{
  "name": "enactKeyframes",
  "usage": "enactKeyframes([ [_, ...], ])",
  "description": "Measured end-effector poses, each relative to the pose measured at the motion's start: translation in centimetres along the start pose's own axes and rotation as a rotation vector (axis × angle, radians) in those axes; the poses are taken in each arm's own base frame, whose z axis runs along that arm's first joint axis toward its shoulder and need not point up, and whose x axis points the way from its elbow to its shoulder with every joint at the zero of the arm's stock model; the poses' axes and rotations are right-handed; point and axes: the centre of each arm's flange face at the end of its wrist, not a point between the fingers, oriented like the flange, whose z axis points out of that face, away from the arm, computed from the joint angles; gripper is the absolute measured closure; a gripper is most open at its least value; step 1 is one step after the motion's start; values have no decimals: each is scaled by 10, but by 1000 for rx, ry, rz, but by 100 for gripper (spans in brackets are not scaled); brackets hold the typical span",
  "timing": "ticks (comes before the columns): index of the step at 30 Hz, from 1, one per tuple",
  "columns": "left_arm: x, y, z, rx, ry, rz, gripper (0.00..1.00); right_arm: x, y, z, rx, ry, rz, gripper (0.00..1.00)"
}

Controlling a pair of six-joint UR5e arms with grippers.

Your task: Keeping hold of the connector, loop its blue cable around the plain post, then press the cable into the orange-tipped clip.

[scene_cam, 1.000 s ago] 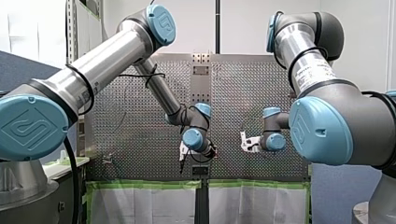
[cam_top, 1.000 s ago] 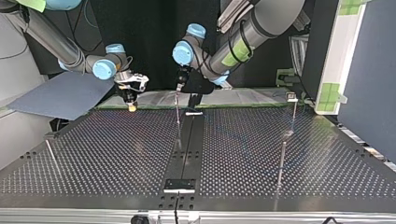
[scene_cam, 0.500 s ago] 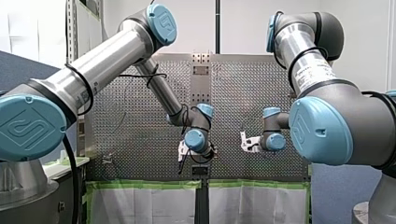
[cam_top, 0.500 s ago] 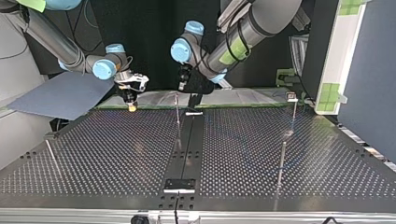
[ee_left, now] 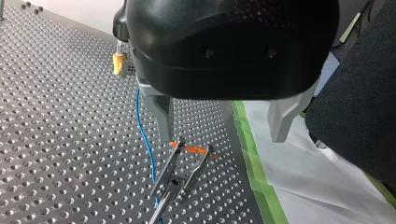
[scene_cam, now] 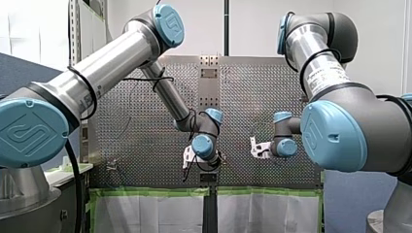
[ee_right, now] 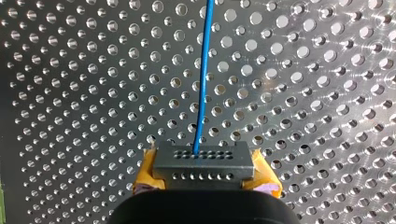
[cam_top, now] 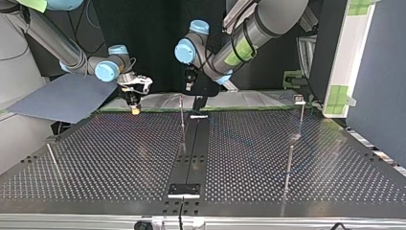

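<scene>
At the top view's left, a thin upright rod [cam_top: 51, 158] is seen on the perforated table [cam_top: 119, 163]. Further right, the right gripper [cam_top: 135, 108] is held just above the table, near its far edge. In the right wrist view its yellow pads [ee_right: 145, 171] are seen clamped on both ends of the connector [ee_right: 203, 161] — a dark grey block with rows of small holes. The blue cable [ee_right: 204, 79] leaves the middle of the connector and is stretched straight ahead over the table.

Near the middle of the top view the orange-tipped clip [cam_top: 182, 115] is planted upright on the table, and the left gripper [cam_top: 188, 87] is poised over it. In the left wrist view the grey fingers [ee_left: 162, 114] of this gripper are spread wide, with nothing held between them. The clip's two metal prongs are seen ahead of the fingers. The cable is laid just beside the prong nearer the right gripper, outside the fork — whether it touches the clip cannot be told. Beyond the clip the table is edged with green tape [ee_left: 254, 177].

At the top view's right two more thin rods [cam_top: 289, 165] are seen. Which rod is the plain post cannot be told.
</scene>
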Motion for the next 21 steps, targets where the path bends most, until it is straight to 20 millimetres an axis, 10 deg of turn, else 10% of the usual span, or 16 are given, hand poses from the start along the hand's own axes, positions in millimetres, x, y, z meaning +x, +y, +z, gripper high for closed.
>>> enactKeyframes([
  [21, 1, 0, -1, 0, 3, -6, 0, -11, -11, -12, 24, -74, -33, 100],
])
